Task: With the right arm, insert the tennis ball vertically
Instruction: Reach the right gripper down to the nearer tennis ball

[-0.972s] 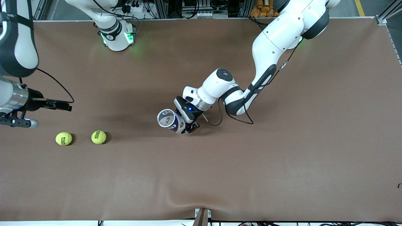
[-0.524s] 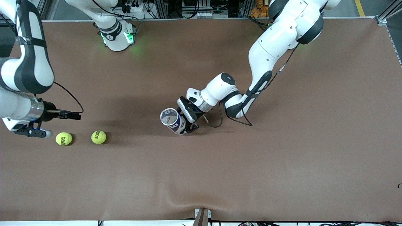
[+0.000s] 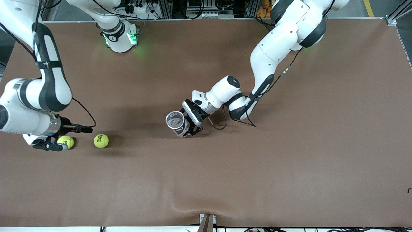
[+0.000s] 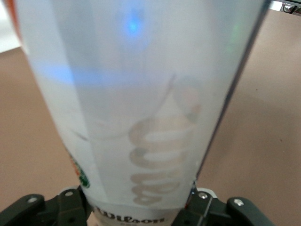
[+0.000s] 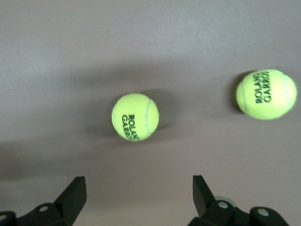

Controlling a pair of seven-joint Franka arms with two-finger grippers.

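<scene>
The right hand (image 5: 136,200), fingers apart, hangs over one tennis ball (image 3: 66,141) near the bench's (image 3: 289,177) right-arm end; a second ball (image 3: 101,140) lies beside. The left hand (image 3: 190,124) is clamped on the ball can (image 3: 177,123) at mid-bench.

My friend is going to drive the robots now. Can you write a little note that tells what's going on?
Left gripper: shut on the tennis ball can, holding it mouth up near the middle of the table.
Right gripper: open, empty, over the tennis ball at the right arm's end.
Second tennis ball: on the table beside the first, away from the can.
Done: can is held ready; right arm is lined up above a ball.
Left: lower the right gripper, close on the ball, carry it over the can's mouth and drop it straight in.
</scene>
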